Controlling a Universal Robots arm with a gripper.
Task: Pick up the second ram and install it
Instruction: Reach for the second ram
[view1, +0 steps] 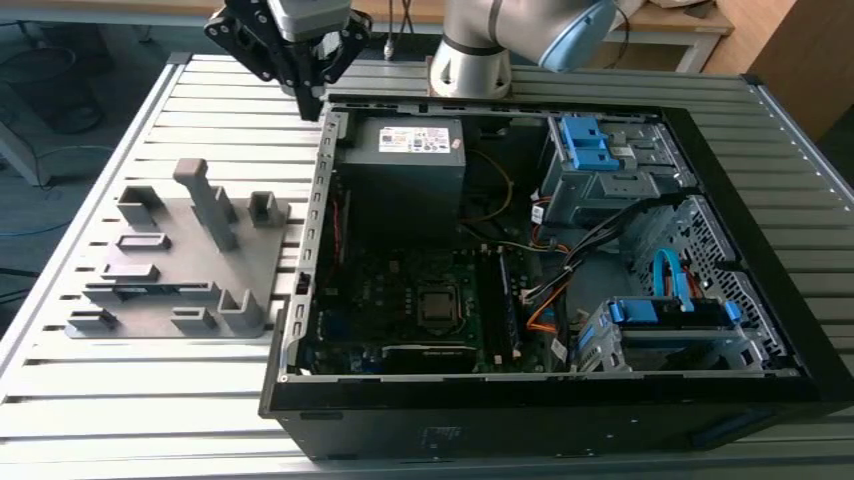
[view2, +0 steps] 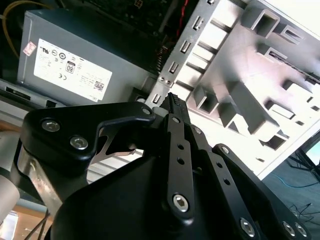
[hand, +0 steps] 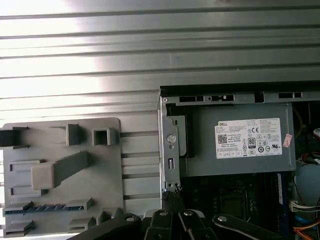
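Ribbed metal table (view1: 160, 400) carried a boxy black case (view1: 534, 420), open-sided. Beside it, on the exterior view's left, lay a matte grey moulded fixture (view1: 174, 262). Black gripper (view1: 310, 100) hung over the case's corner, jaws together, empty. Thin blue ram (hand: 45, 207) sat edge-on in a fixture slot.

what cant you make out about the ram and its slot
- Ram: first wrist view, edge-on in the fixture; its holder hides chips and label.
- Memory slots: exterior view, too small and dark to tell filled from free.
- Part of the fixture: first wrist view, covered by the gripper.
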